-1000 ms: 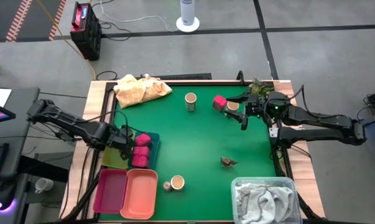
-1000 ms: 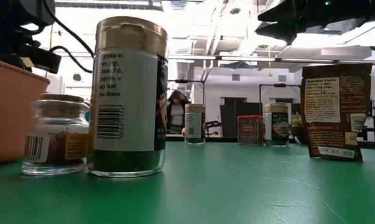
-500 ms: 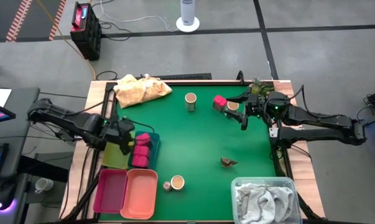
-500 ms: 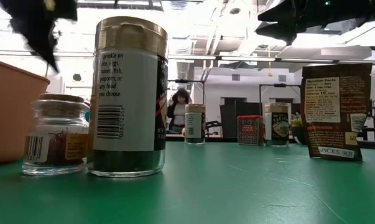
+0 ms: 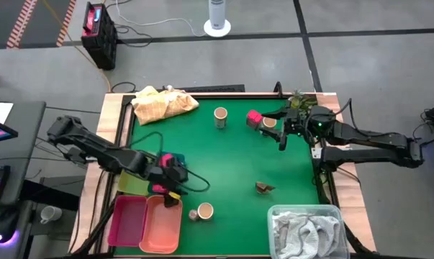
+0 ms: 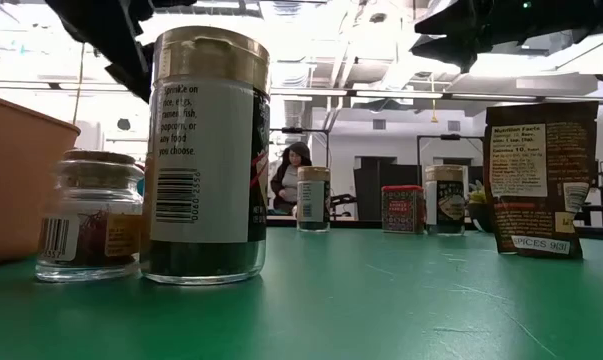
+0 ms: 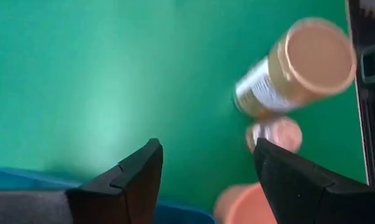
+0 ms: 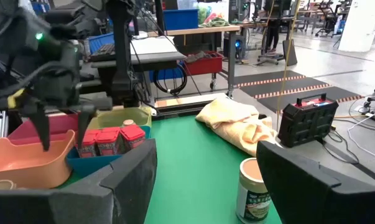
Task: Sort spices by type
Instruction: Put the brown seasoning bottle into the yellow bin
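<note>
Nearest us we see the tall tan-lidded jar [image 6: 205, 155] beside the small jar [image 6: 89, 215], the left gripper [image 5: 175, 180] empty above them with jaws apart, and farther off the right gripper [image 5: 280, 132], also parted, by the red packet [image 5: 254, 118].

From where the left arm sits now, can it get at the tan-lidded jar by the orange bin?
Probably yes. The left gripper hovers open and empty just beside the tan-lidded jar, with the small jar and the orange bin's edge between them. The small jar and the orange bin crowd one side, so approach from above.
</note>
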Robot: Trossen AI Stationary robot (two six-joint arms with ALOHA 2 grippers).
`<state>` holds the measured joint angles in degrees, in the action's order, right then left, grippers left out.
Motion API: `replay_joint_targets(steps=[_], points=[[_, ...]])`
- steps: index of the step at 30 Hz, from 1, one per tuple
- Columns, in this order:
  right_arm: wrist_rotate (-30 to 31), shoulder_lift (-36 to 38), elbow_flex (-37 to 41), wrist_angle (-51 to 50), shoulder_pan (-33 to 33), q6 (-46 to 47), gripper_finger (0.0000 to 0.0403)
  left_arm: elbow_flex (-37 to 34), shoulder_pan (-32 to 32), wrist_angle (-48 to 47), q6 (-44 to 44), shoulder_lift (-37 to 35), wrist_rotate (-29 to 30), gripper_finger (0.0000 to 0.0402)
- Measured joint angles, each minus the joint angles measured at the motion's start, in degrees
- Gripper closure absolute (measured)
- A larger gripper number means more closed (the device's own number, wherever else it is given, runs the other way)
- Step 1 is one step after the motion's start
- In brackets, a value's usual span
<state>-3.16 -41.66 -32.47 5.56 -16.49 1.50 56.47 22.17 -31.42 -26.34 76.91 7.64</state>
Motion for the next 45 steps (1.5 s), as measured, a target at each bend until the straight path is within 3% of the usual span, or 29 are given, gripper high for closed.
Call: replay_joint_targets(steps=[10,18,32,37,45], points=[[-0.02,0.00,0.02,-0.20,0.00,0.63,0.0100,19.22,5.82,-18.90,-4.95,16.18,-1.11,0.0162],[-0.02,-0.01,0.02,-0.90,0.00,0.99,0.0100,26.46,7.82,-18.11,-14.36,24.09,-0.87,0.0154],[-0.02,-0.01,0.02,-1.73,0.00,1.46,0.0100,27.06,9.46,-16.72,-18.63,28.17,-0.26,0.0090],[-0.02,0.01,0.02,-1.70,0.00,1.22,0.0100,26.18,9.90,-15.71,-17.56,28.16,3.28,0.0087],[-0.02,0.00,0.02,-1.70,0.02,1.17,0.0100,24.10,10.41,-13.38,-17.28,28.19,3.35,0.0087]])
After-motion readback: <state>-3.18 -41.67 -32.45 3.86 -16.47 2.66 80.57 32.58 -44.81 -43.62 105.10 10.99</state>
